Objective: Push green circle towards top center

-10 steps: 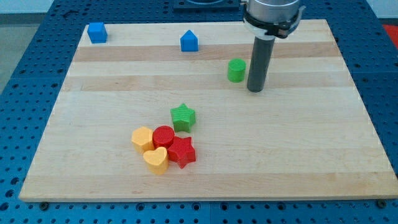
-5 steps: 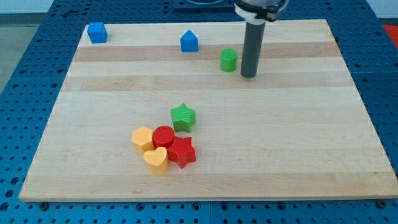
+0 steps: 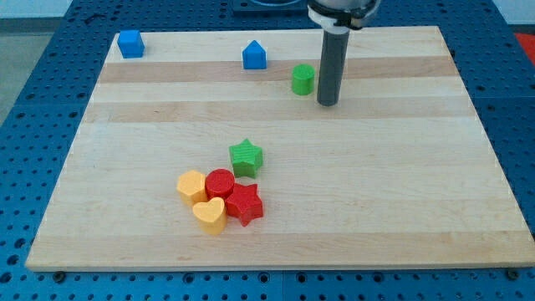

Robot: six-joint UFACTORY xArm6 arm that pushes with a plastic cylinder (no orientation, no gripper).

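Green circle [image 3: 303,79] beside my tip [image 3: 328,104]; rod's top cropped.

board [image 3: 401,184]: pale wood, matt | green circle [image 3: 303,79]: matt plastic

The arm's upper body [image 3: 338,10] is cut off by the view's top edge; the rod hides no part of the green circle [image 3: 303,79]; the red circle [image 3: 220,182] is partly covered by neighbouring blocks.
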